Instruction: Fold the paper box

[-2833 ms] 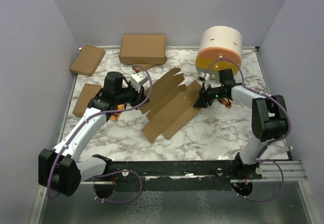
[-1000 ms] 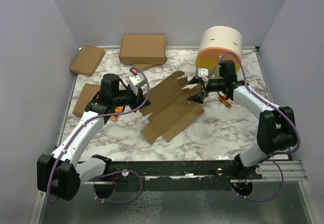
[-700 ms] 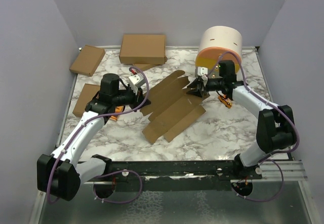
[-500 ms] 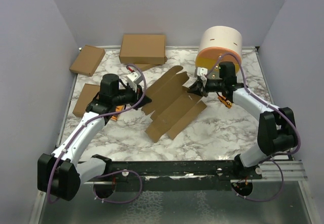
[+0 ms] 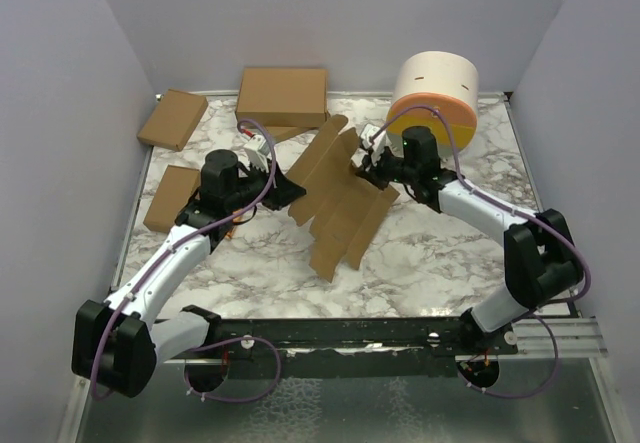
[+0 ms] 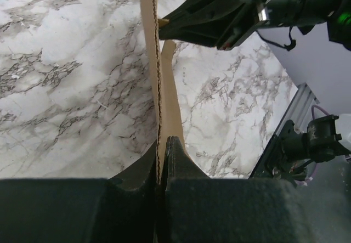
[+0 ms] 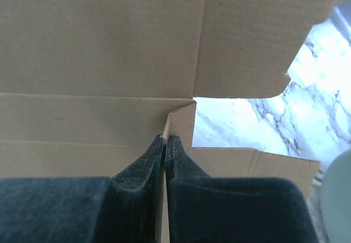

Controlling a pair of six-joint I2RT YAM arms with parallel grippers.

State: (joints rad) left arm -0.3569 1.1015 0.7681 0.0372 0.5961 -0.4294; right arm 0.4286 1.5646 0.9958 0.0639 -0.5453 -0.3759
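Observation:
The paper box [image 5: 340,198] is a flat brown die-cut sheet with flaps, lifted and tilted above the middle of the table. My left gripper [image 5: 290,191] is shut on its left edge; in the left wrist view the sheet [image 6: 162,89] stands edge-on between the shut fingers [image 6: 181,163]. My right gripper [image 5: 362,168] is shut on a small flap at the sheet's right side. The right wrist view shows that flap [image 7: 181,123] pinched between the jaws, with the wide panels [image 7: 98,45] behind it.
A large cream and orange cylinder [image 5: 434,98] stands at the back right. A wider brown carton [image 5: 282,96] lies at the back, a smaller carton [image 5: 173,118] at the back left, another flat piece [image 5: 170,196] by the left arm. Purple walls close in three sides.
The right gripper has closed on the sheet's flap. Both arms have raised the sheet off the table, swung it more upright and shifted it toward the back.

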